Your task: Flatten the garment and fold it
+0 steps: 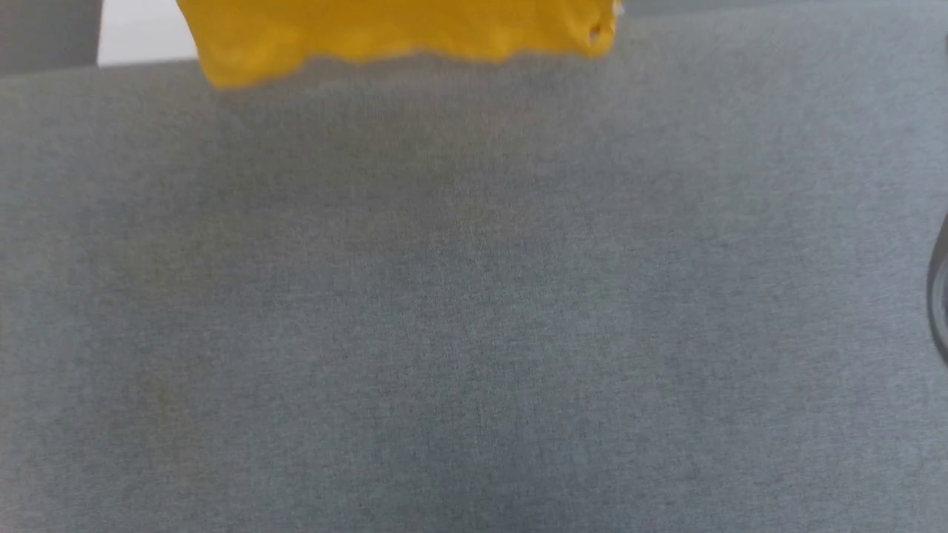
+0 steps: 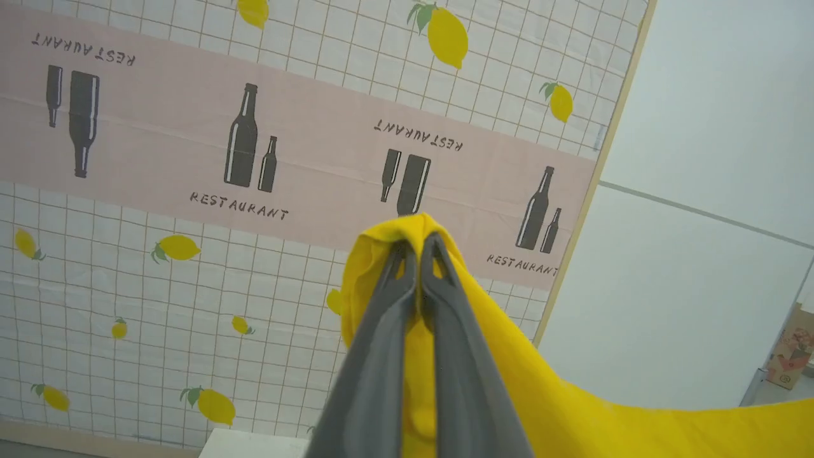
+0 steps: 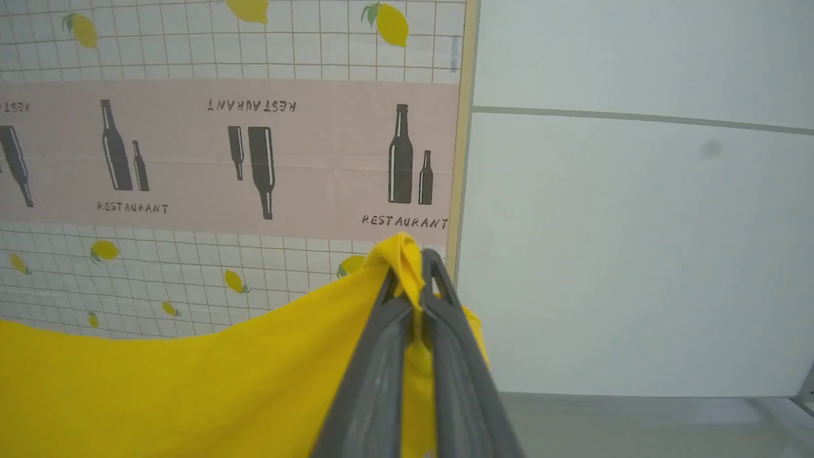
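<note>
The yellow garment (image 1: 392, 33) hangs in the air at the top of the head view, its wavy lower hem just above the far part of the grey table (image 1: 474, 311). In the left wrist view my left gripper (image 2: 416, 245) is shut on a bunched corner of the garment (image 2: 572, 413), which stretches off to the right. In the right wrist view my right gripper (image 3: 413, 257) is shut on another bunched corner of the garment (image 3: 191, 381), whose cloth spans to the left. Only plain yellow cloth shows.
A grey fabric-covered table spreads across the head view. Behind the grippers stands a screen (image 2: 191, 191) printed with lemons, bottles and "RESTAURANT", beside a white wall (image 3: 636, 254). A dark curved object (image 1: 939, 289) shows at the right edge.
</note>
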### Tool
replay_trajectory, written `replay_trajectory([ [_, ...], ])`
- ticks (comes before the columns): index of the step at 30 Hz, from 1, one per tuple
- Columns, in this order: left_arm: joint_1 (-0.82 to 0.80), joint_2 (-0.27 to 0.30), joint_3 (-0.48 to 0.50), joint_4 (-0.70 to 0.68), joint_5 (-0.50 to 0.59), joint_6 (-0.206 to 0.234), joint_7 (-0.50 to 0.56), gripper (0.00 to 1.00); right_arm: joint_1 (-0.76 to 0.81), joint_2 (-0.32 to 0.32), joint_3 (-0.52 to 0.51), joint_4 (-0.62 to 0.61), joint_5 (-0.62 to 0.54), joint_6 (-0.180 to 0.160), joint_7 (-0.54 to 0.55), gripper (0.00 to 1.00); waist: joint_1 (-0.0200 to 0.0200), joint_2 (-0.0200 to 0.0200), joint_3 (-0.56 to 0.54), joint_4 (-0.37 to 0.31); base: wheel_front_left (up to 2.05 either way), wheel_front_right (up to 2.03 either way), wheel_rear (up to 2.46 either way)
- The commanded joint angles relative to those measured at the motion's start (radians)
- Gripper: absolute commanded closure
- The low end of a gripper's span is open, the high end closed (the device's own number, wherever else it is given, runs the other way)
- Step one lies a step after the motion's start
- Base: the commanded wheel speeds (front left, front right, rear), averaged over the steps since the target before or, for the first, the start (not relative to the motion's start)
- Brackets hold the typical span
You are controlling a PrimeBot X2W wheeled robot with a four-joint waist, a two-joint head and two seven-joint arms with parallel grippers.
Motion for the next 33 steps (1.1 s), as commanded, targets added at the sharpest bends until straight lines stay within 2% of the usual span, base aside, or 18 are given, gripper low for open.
replay_trajectory([
  [1, -0.042, -0.003, 0.010, -0.003, -0.008, -0.010, -0.029, 1.00, -0.025, -0.001, -0.013, -0.004, -0.025, -0.002, -0.024, 1.00, -0.0001, 0.0000, 0.084, 0.011, 0.00, 0.00, 0.00],
  [4, -0.084, -0.020, 0.015, 0.007, -0.010, -0.034, -0.086, 1.00, -0.056, -0.001, -0.029, -0.010, -0.069, -0.002, -0.072, 1.00, -0.0001, 0.0000, 0.130, 0.023, 0.00, 0.00, 0.00],
  [10, -0.118, -0.047, 0.007, 0.073, -0.022, -0.083, -0.131, 1.00, -0.089, -0.001, -0.015, 0.021, -0.086, -0.002, -0.128, 1.00, -0.0001, 0.0000, 0.190, 0.046, 0.00, 0.00, 0.00],
  [19, -0.091, -0.013, -0.003, 0.157, -0.045, -0.153, -0.160, 1.00, -0.074, -0.001, 0.028, 0.042, -0.115, -0.002, -0.145, 1.00, -0.0001, 0.0000, 0.229, 0.063, 0.00, 0.00, 0.00],
  [25, -0.049, 0.003, -0.041, 0.191, -0.091, -0.178, -0.112, 1.00, -0.020, -0.001, 0.047, 0.031, -0.146, -0.002, -0.102, 1.00, -0.0001, 0.0000, 0.188, 0.087, 0.00, 0.00, 0.00],
  [27, -0.027, 0.013, -0.054, 0.188, -0.120, -0.181, -0.077, 1.00, 0.002, -0.001, 0.060, 0.026, -0.149, -0.002, -0.084, 1.00, -0.0001, 0.0000, 0.173, 0.096, 0.00, 0.00, 0.00],
  [28, 0.031, 0.039, -0.109, 0.138, -0.164, -0.182, -0.012, 1.00, 0.050, -0.001, 0.115, 0.031, -0.119, -0.002, -0.055, 1.00, -0.0001, 0.0000, 0.151, 0.108, 0.00, 0.00, 0.00],
  [33, 0.177, 0.128, -0.162, -0.032, -0.283, -0.183, 0.035, 1.00, 0.147, -0.001, 0.154, -0.029, -0.003, -0.002, -0.018, 1.00, -0.0001, 0.0000, 0.120, 0.129, 0.00, 0.00, 0.00],
])
